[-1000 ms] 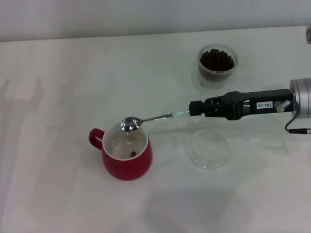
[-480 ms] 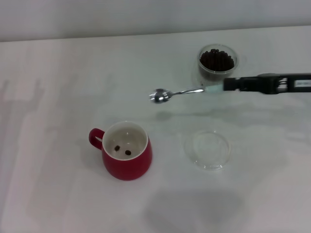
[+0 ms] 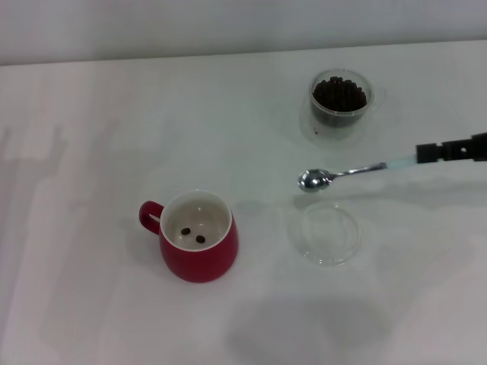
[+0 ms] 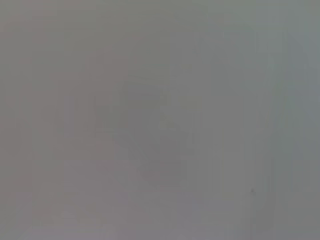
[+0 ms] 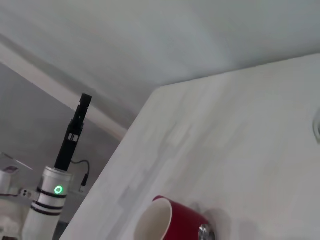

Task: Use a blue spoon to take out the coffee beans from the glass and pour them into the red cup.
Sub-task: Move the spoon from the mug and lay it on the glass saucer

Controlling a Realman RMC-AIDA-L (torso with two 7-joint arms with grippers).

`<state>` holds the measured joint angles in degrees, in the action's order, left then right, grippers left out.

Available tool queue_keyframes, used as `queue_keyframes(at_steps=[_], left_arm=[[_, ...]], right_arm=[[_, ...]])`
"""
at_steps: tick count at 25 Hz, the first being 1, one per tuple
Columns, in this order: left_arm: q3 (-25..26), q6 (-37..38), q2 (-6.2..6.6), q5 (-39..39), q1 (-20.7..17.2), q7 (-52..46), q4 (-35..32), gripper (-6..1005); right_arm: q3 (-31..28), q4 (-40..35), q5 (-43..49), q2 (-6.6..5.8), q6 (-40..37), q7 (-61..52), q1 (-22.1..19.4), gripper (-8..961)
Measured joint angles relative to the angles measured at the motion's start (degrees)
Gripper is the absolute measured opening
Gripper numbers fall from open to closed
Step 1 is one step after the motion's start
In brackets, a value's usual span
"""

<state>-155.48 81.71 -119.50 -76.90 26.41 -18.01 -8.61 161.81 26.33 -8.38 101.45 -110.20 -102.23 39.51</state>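
Right gripper (image 3: 421, 153) clamping blue spoon (image 3: 346, 172) handle, holding empty bowl above saucer (image 3: 329, 233); red cup (image 3: 197, 235) containing two coffee beans (image 3: 192, 234).

light: bright, even | shadows: soft, faint | glare: spoon bowl | left wrist view: blank grey blur
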Motion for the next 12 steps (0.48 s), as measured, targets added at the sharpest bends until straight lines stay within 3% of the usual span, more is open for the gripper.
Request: queue_keyframes(at_steps=[4,12], left_arm=[[0.0,-0.23,-0.04,0.0,-0.05,0.0,0.0,891],[-0.09,-0.32,-0.03,0.01,-0.22,0.0,0.0,891]], right_arm=[[0.0,0.44,2.27,-0.34,-0.67,0.0,-0.63,175],[0.06,0.46,7.02,1.69,5.27,0.42,0.05,175]])
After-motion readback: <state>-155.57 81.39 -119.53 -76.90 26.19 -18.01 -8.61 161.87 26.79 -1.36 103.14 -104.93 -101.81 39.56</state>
